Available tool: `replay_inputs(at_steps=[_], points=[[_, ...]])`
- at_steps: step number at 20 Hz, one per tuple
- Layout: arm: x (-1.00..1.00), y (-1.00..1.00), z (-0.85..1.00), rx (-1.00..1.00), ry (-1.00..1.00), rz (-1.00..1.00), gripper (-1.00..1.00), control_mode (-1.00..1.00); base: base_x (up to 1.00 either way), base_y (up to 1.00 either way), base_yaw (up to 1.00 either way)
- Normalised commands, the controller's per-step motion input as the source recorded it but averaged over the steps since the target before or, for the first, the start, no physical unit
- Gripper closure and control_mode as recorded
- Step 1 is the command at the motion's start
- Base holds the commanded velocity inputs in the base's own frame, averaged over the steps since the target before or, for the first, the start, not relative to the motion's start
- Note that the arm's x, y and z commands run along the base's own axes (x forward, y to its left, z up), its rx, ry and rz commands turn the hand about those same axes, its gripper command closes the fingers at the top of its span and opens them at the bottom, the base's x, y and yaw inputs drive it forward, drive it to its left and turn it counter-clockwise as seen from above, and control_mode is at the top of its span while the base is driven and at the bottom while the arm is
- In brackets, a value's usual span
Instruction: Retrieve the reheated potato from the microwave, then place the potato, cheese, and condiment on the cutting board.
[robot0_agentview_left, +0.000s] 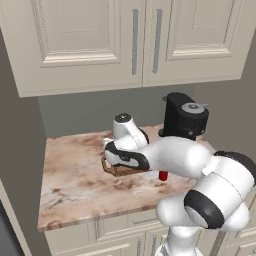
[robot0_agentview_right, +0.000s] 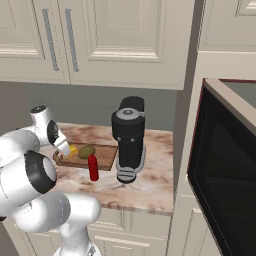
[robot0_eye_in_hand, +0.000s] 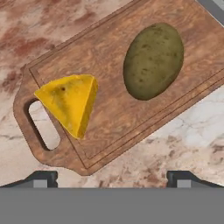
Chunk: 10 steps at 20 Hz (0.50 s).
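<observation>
The wooden cutting board (robot0_eye_in_hand: 109, 57) lies on the marble counter, its handle with the hole at the lower left of the hand view. On it rest the olive-brown potato (robot0_eye_in_hand: 153, 61) and the yellow cheese wedge (robot0_eye_in_hand: 70, 105), apart from each other. My gripper (robot0_eye_in_hand: 113, 179) hovers above the board's near edge, open, with nothing between its fingers. The red condiment bottle (robot0_agentview_right: 93, 167) stands upright on the counter just in front of the board (robot0_agentview_right: 102, 156), off it. The microwave (robot0_agentview_right: 225, 165), with its dark glass door, fills the right of the right base view.
A black coffee machine (robot0_agentview_right: 129, 140) stands on the counter right beside the board and the bottle. Cream wall cabinets (robot0_agentview_left: 135, 40) hang above. The counter's front edge (robot0_agentview_left: 100, 212) runs close to the bottle.
</observation>
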Motion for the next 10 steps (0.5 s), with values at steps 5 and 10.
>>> replay_inputs(at_steps=[5,10], points=[[-0.97,-0.04,0.43,0.00,-0.10,0.00,-1.00,-1.00,0.00,0.00,0.00],[-0.68,-0.25,0.65,0.00,-0.06,0.00,-1.00,-1.00,0.00,0.00,0.00]])
